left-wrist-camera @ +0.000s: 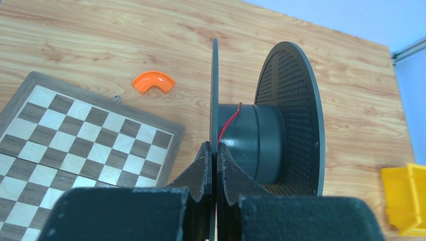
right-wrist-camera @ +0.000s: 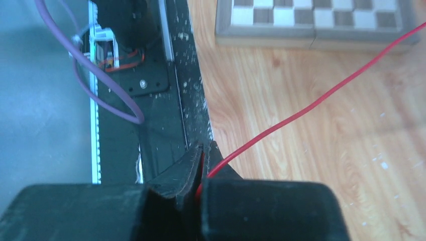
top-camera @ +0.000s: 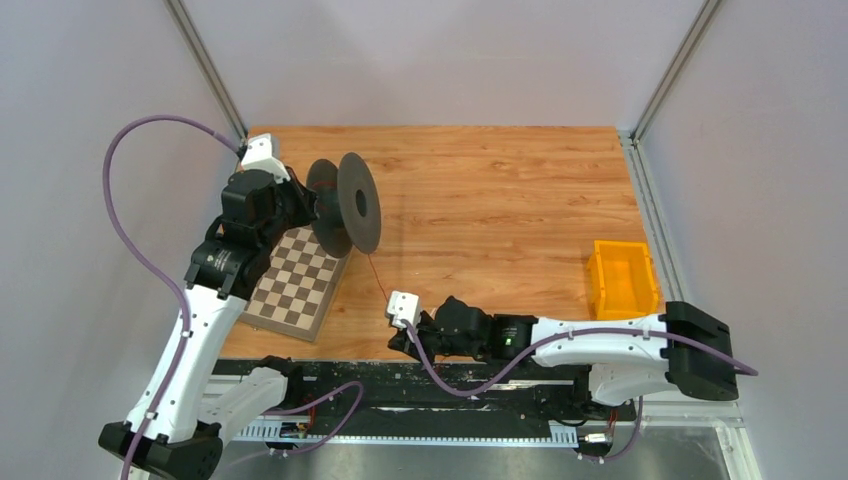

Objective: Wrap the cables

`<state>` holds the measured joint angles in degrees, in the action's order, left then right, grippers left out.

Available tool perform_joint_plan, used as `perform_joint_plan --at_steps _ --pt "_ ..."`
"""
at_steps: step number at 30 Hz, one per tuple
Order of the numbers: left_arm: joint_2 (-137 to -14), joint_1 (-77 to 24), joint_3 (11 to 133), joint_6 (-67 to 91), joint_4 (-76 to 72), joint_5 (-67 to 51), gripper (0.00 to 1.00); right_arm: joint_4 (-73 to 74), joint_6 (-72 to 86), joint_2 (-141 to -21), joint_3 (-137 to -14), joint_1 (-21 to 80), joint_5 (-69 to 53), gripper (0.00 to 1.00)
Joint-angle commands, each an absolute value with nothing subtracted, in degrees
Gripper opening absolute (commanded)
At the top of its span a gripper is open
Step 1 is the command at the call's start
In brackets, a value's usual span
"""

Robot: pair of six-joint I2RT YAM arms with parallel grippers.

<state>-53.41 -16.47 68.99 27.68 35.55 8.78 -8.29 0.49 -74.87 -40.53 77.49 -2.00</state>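
A black spool (top-camera: 347, 204) is held on edge in the air above the table's back left, partly over a chessboard. My left gripper (top-camera: 300, 205) is shut on the spool's near flange (left-wrist-camera: 214, 100); the spool's hub (left-wrist-camera: 251, 143) carries a turn of thin red wire (left-wrist-camera: 228, 125). The wire (top-camera: 377, 275) runs taut from the spool towards the front. My right gripper (top-camera: 405, 340) sits low at the table's front edge, shut on the wire (right-wrist-camera: 311, 105), which leaves the jaws toward the upper right in the right wrist view.
A chessboard (top-camera: 297, 282) lies at the left under the spool's edge. A yellow bin (top-camera: 622, 281) stands at the right. A small orange curved piece (left-wrist-camera: 153, 82) lies beyond the chessboard. The black base rail (top-camera: 450, 380) runs along the front.
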Motion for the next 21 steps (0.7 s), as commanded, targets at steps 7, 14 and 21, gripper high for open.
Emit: perform_joint_plan --at_steps 7,14,21 --pt "-52.67 -16.17 60.21 18.80 24.89 7.31 0.00 -0.20 -9.52 -71.47 -56.23 78.97 6.69 0.00" --pt "-46.79 -17.27 50.64 6.50 21.20 -10.88 0.00 -0.18 -18.13 -78.84 -66.26 74.10 9.55 0.00" --pt "-43.07 -17.90 47.79 0.31 24.87 -18.51 0.00 1.66 -19.95 -84.13 -74.00 65.64 5.51 0.00"
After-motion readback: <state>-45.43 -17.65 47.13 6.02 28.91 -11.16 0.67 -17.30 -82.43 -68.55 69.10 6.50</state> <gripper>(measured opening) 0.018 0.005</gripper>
